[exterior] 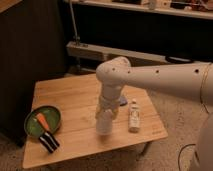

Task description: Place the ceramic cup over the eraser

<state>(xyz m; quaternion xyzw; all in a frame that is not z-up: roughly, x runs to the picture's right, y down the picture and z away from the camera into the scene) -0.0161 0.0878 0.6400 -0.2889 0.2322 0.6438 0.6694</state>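
White, plain and tapered: logged the ceramic cup (103, 129) well to the right of the green plate (29, 128), held above the wooden table (75, 95). Found the gripper (105, 119) directly over the cup, jaws drawn in narrow on its upper part, and judged this a grip. Could not tell whether the cup was mouth up or down. Found the eraser (48, 141) lying flat and uncovered just beside the plate's near rim. Noted an orange carrot (42, 120) on the plate. Noted a slim white bottle (134, 116) farther right of the plate than the cup, just beside it.

Judged the step in hand to be carrying the lifted cup toward the plate. Advised:
- Keeping the cup high, to avoid knocking the bottle.
- Travelling high enough to clear the plate's rim.
- Turning the mouth downward before descent.
- Centring squarely above the eraser, biased away from the plate, to avoid seating the lip on the rim.
- Lowering slowly and releasing only once settled flat.
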